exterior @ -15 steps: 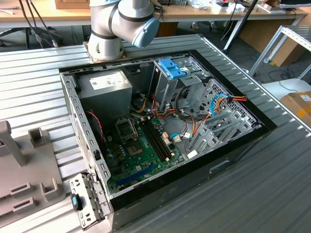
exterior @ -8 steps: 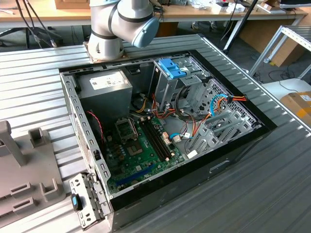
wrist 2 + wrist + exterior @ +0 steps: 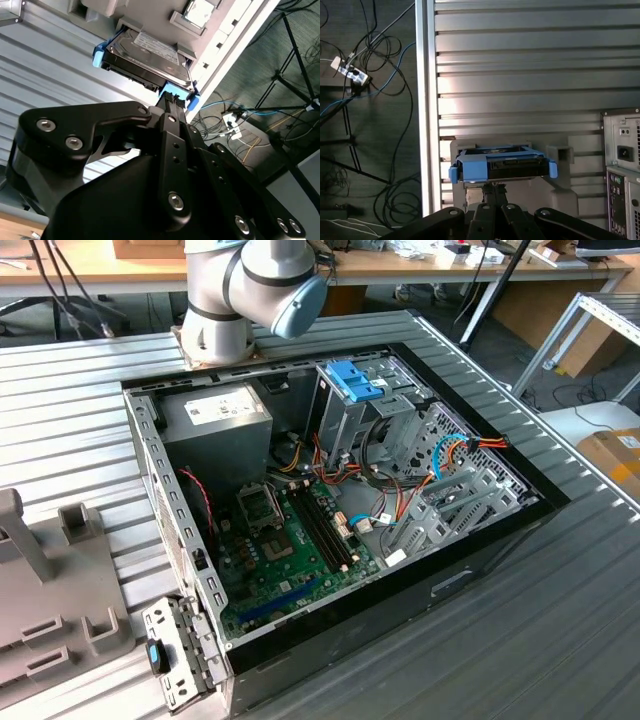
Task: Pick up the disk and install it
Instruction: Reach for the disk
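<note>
The disk sits in a grey holder on the ribbed table; the gripper has its fingers drawn close, holding nothing.

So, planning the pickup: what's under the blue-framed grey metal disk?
The blue-framed grey metal disk rests in a pale grey slotted holder on the ribbed metal table; the holder's floor beneath it is covered.
</note>
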`<state>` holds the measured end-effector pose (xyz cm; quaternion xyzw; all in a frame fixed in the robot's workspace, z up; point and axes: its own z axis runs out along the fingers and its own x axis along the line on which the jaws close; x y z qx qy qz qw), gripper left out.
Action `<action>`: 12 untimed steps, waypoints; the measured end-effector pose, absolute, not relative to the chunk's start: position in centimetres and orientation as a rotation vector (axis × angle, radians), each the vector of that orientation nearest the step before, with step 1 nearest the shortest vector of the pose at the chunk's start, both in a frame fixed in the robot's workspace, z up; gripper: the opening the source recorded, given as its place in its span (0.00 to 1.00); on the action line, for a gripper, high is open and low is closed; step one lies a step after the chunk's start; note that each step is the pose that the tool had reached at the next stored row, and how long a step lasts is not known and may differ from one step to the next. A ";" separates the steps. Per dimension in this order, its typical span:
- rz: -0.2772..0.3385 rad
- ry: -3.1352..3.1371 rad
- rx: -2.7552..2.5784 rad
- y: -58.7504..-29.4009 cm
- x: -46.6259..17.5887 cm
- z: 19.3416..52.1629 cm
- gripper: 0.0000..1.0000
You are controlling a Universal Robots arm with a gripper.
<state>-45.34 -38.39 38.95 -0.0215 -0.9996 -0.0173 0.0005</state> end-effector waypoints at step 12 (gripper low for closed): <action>-0.050 -3.131 -0.031 -37.7 -45.6 38.9 0.11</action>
